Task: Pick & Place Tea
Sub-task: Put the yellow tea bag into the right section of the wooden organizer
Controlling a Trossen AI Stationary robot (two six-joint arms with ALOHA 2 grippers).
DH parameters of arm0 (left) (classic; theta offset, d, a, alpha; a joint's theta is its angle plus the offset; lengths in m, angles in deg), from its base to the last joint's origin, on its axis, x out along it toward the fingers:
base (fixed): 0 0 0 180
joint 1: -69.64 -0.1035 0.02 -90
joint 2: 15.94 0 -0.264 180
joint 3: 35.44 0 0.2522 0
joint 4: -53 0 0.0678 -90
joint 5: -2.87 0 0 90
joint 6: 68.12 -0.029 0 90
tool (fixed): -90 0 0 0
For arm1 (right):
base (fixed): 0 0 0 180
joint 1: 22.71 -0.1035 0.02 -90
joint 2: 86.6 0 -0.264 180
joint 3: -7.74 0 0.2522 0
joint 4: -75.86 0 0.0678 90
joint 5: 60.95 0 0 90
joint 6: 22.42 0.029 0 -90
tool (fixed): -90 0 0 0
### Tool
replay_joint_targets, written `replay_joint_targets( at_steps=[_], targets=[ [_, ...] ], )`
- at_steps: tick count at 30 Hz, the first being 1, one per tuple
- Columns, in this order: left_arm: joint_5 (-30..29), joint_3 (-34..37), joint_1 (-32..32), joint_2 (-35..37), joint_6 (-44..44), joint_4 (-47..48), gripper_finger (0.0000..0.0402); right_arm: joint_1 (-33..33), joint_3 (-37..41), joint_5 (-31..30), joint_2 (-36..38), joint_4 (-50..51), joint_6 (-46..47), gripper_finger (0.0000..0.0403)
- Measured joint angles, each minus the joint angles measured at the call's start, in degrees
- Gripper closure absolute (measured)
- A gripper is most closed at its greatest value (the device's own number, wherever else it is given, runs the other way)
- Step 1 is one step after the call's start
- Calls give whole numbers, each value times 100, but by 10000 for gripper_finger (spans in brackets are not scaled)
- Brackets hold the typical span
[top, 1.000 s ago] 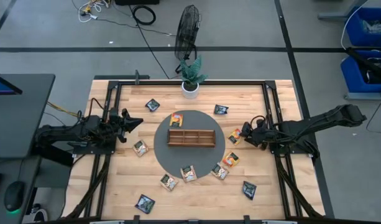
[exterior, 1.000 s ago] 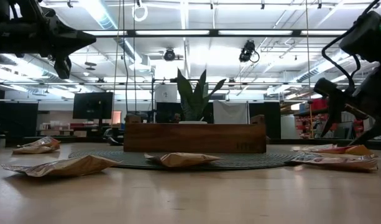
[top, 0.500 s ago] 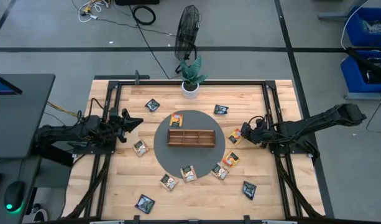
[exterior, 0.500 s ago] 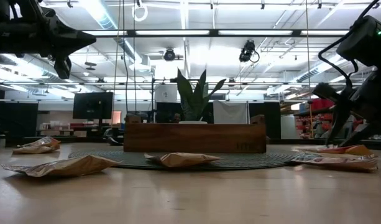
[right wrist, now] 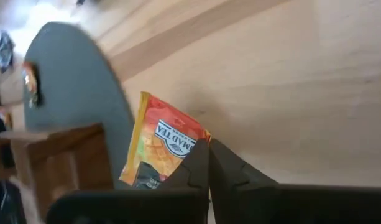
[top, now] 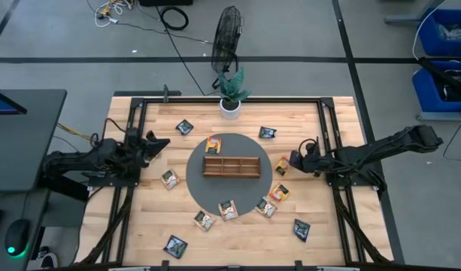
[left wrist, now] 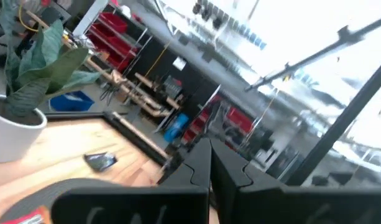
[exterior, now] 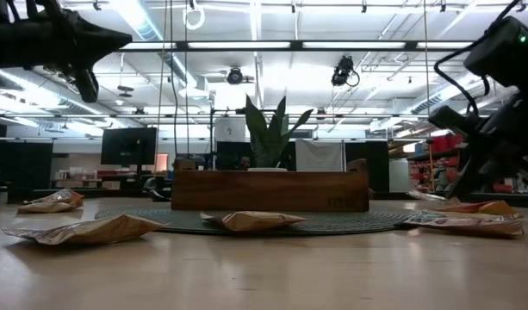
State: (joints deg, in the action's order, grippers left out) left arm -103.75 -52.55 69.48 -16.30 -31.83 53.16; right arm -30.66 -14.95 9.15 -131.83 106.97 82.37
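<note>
1. Orange sachet (right wrist: pixel 162 152) lies on the desk (top: pixel 290 218) just beside the grey mat (top: pixel 196 184), right of the wooden tray (top: pixel 231 166).
2. My right pincer (right wrist: pixel 207 163) is closed at its edge, to lift it; a real grip I cannot confirm.
3. My left pincer (top: pixel 161 141) waits closed, left of the tray.

A pale wooden table (top: pixel 230 233) with a black frame carries a round grey mat (top: pixel 196 181) in the middle. Beside the mat, tea sachets (top: pixel 175 245) lie scattered flat on the bare wood, and a potted plant (top: pixel 231 92) stands at the far edge.
</note>
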Motion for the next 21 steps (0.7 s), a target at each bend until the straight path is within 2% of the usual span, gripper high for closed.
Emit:
replay_joint_targets(
  at_steps=[8,14,17,21],
  targets=[
    [-184,2,0,-46,821,28,386,0,-886,0,32,353,-1216,402],
    [-156,2,0,-418,1501,14,304,0,-1763,88,32,1001,-2170,402],
    [-122,2,0,-741,1944,-76,259,4,-2163,307,17,1335,-2586,403],
    [-120,2,0,-1274,2017,-611,220,61,-2680,684,-183,1748,-3050,403]
  ],
)
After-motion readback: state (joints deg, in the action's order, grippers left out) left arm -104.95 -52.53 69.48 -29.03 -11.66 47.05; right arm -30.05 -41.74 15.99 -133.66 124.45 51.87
